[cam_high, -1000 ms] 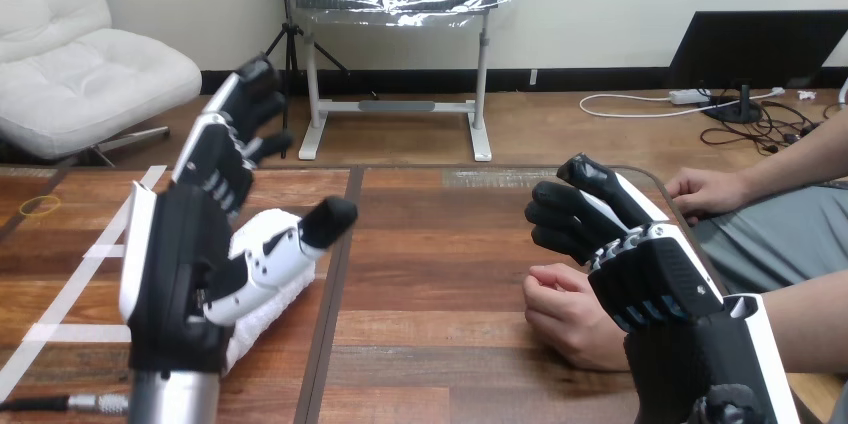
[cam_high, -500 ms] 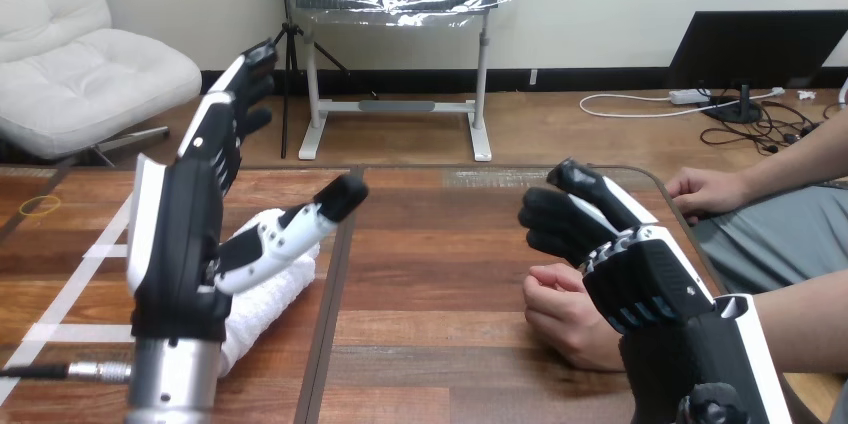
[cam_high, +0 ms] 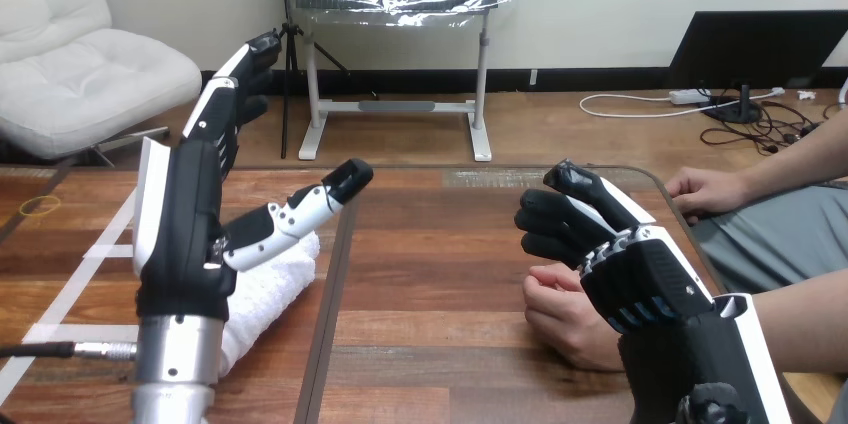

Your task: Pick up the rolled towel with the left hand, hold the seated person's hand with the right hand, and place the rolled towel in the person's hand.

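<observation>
A white rolled towel (cam_high: 265, 294) lies on the wooden table (cam_high: 430, 264) at the left, partly hidden behind my left hand (cam_high: 190, 234). That hand stands upright above it, fingers straight up and thumb stretched toward the right, holding nothing. My right hand (cam_high: 640, 279) hovers at the right with its fingers bent forward, over the person's hand (cam_high: 562, 312), which rests closed on the table. I cannot tell whether the two touch. The person's other hand (cam_high: 705, 191) lies at the table's far right edge.
White tape strips (cam_high: 75, 284) run across the table's left part, and a yellow rubber band (cam_high: 38, 206) lies near the far left edge. A dark seam (cam_high: 335, 284) divides the tabletop down the middle.
My left hand has turned a little, tipping its thumb higher, uncovering more of the towel. My right hand has crept slightly left.
</observation>
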